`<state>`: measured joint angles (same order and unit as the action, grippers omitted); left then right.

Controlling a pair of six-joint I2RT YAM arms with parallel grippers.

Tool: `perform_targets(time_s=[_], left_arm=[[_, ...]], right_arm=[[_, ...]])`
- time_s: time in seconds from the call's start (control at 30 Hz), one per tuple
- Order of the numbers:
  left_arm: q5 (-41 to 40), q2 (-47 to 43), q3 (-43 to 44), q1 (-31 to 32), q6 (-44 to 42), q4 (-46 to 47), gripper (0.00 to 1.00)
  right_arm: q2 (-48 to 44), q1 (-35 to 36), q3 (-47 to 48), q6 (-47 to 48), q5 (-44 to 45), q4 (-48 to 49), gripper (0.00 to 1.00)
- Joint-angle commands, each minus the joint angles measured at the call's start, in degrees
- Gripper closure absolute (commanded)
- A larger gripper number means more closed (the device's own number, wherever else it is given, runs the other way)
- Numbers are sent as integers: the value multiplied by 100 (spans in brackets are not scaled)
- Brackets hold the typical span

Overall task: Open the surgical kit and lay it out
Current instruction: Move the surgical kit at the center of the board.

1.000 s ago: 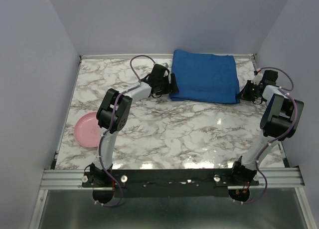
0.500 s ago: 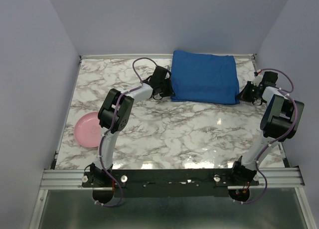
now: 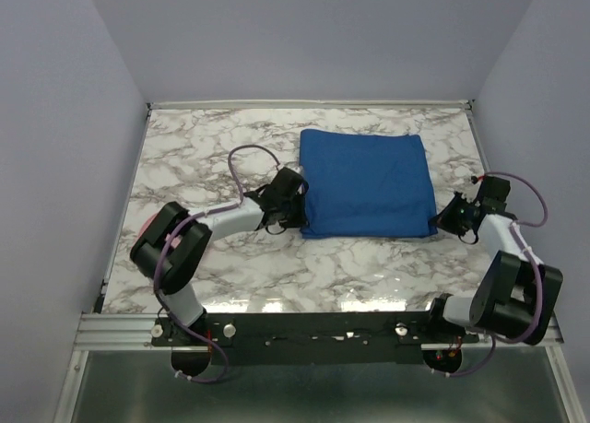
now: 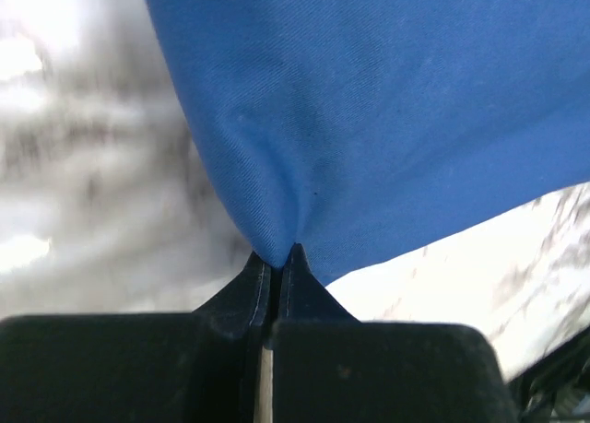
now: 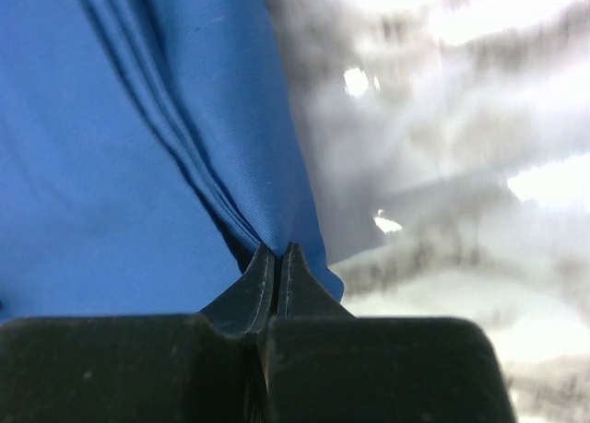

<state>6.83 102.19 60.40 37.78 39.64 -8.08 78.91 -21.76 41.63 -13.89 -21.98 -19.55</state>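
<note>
**Both pincers clamped on the blue wrap**

From above, the wrap [image 3: 367, 185] lies folded shut, a flat blue rectangle on the marbled counter [image 3: 212, 146], a little right of the middle. The left pincer [image 3: 303, 205] meets its left edge close to the near-left corner. The right pincer [image 3: 439, 222] meets the near-right corner. Both arms reach out low over the marble (the left one bent well down, its forearm close to the counter).

At the left wrist, the left pincer [image 4: 277, 257] has its two black fingers pressed together on a pinch of the wrap [image 4: 369, 119]. The fabric puckers into creases that run down to the tips. Pale counter [image 4: 92, 165] shows blurred on the left and again at the lower right.

At the right wrist, the right pincer [image 5: 277, 252] is closed the same way on the edge of the wrap [image 5: 111, 165]. Several layers show there as narrow parallel folds running into the tips. The cloth fills the left of this view, and blurred counter [image 5: 442, 119] fills the right.
</note>
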Motion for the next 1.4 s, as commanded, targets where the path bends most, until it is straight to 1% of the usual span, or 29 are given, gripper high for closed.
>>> perform_targets(time_s=[0.0, 0.03, 0.1, 0.17, 0.2, 0.27, 0.33, 0.4, 0.5, 0.63, 0.7, 0.73, 0.77, 0.8, 0.83, 0.87, 0.93, 0.97, 1.0, 1.03, 1.07, 1.1, 1.17, 1.3, 1.33, 1.37], left_arm=[[-401, -1068, -1431, 519, 578, -651, 100], [-454, -1409, -1609, 737, 685, -660, 100], [-559, -1710, -2030, 967, 956, -695, 100], [-796, -2141, -2225, 1274, 1107, -835, 100], [-876, -2290, -2391, 1371, 1177, -914, 100], [-1148, -2756, -2550, 1564, 1388, -1160, 100], [-1315, -3203, -2725, 1645, 1546, -1406, 100], [-1386, -3459, -2910, 1662, 1600, -1477, 100], [-1430, -3724, -3034, 1662, 1635, -1548, 100], [-1369, -3628, -3105, 1662, 1574, -1495, 98], [-1325, -3584, -3096, 1671, 1547, -1495, 97], [-1325, -3566, -3087, 1671, 1547, -1513, 97], [-1325, -3575, -3087, 1663, 1556, -1521, 94], [-1342, -3601, -3052, 1671, 1547, -1539, 90], [-1429, -3645, -3026, 1671, 1530, -1609, 82], [-1491, -3680, -2982, 1663, 1521, -1653, 62], [-1692, -3794, -2807, 1662, 1442, -1863, 43], [-1781, -3838, -2719, 1662, 1415, -1960, 28], [-1886, -3882, -2622, 1662, 1389, -2065, 21], [-1983, -3952, -2404, 1662, 1337, -2293, 15], [-2245, -3987, -2288, 1654, 1319, -2408, 4], [-2378, -4014, -2165, 1610, 1310, -2531, 1], [-2633, -4076, -1840, 1444, 1205, -2839, 1], [-2661, -4146, -1540, 593, 1029, -3129, 1], [-2634, -4181, -1566, 164, 994, -3156, 1], [-2634, -4207, -1601, -84, 950, -3156, 1]], right_arm=[[-1210, -4, -830, -403, 537, -707, 99], [-1438, -4, -884, -430, 423, -743, 99], [-1964, -4, -963, -710, 422, -1092, 99], [-2256, 5, -1033, -886, 440, -1322, 99], [-2606, 5, -1042, -1131, 344, -1402, 99], [-2898, 5, -1069, -1475, 238, -1630, 99], [-3196, 5, -1139, -1660, 150, -1937, 99], [-3347, 5, -1139, -1774, 98, -2270, 98], [-3759, 5, -1122, -1916, 211, -2701, 93], [-4226, 14, -1201, -1995, 404, -3072, 80], [-4393, 14, -1113, -2021, 536, -3238, 77], [-4420, 14, -1061, -2004, 615, -3309, 74], [-4437, 5, -964, -1969, 711, -3353, 70], [-4498, 5, -937, -1942, 695, -3388, 63], [-4525, 14, -928, -1951, 669, -3389, 49], [-4551, 5, -876, -1942, 634, -3397, 42], [-4639, 14, -788, -1863, 660, -3406, 22], [-4657, 5, -735, -1811, 625, -3406, 18], [-4657, 14, -552, -1636, 607, -3432, 16], [-4640, 40, -455, -1547, 624, -3450, 10], [-4613, 75, -332, -1451, 685, -3459, 8], [-4604, 162, -122, -1241, 695, -3450, 6], [-4499, 251, 82, -1055, 704, -3450, 2], [-4201, 584, 354, -747, 484, -3231, 0], [-4139, 646, 407, -625, 432, -3170, 0], [-3982, 716, 416, -554, 362, -3108, 0]])
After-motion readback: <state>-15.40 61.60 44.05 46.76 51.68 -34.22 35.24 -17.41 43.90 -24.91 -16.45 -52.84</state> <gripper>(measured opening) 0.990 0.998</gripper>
